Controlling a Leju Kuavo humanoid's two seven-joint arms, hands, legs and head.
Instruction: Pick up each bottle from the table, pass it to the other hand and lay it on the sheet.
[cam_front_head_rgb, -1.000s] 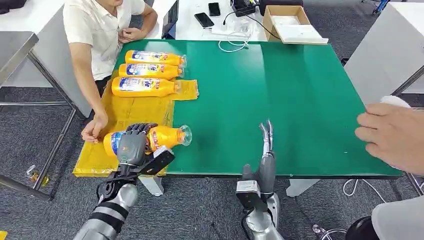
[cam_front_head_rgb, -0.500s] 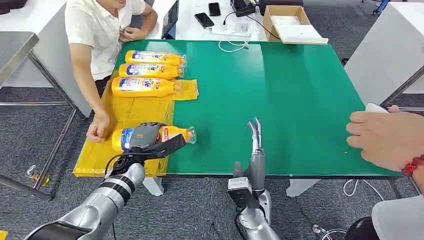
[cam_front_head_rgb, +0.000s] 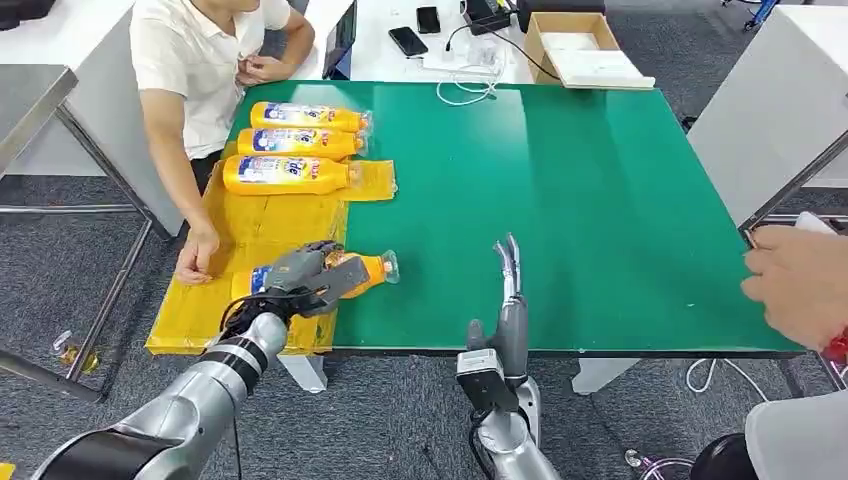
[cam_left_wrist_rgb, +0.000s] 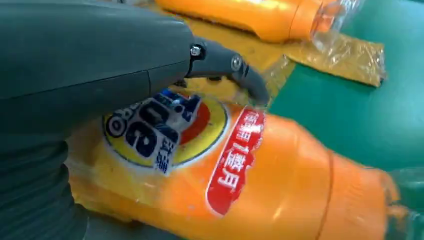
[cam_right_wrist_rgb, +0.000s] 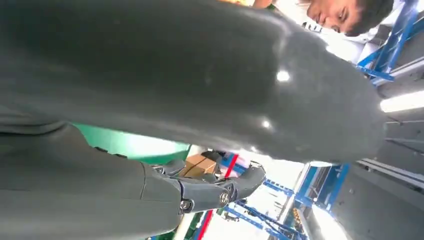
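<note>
Gripping an orange bottle (cam_front_head_rgb: 345, 273) at the sheet's (cam_front_head_rgb: 260, 225) near edge was the left hand (cam_front_head_rgb: 300, 275); the right hand (cam_front_head_rgb: 510, 275) hovered empty, fingers straight

Bright, even overhead light filled the room; the green table (cam_front_head_rgb: 600, 200) showed soft sheen at its far edge. Both wrist views were blurred close up.

Floor: grey carpet (cam_front_head_rgb: 400, 420), with white cables (cam_front_head_rgb: 715, 375) lying near the table leg.
Table: green-topped (cam_front_head_rgb: 600, 200).
Behind it: white desk (cam_front_head_rgb: 380, 50) carrying phones (cam_front_head_rgb: 408, 40) and an open cardboard box (cam_front_head_rgb: 580, 45).
Left: grey metal table (cam_front_head_rgb: 30, 95).
</note>
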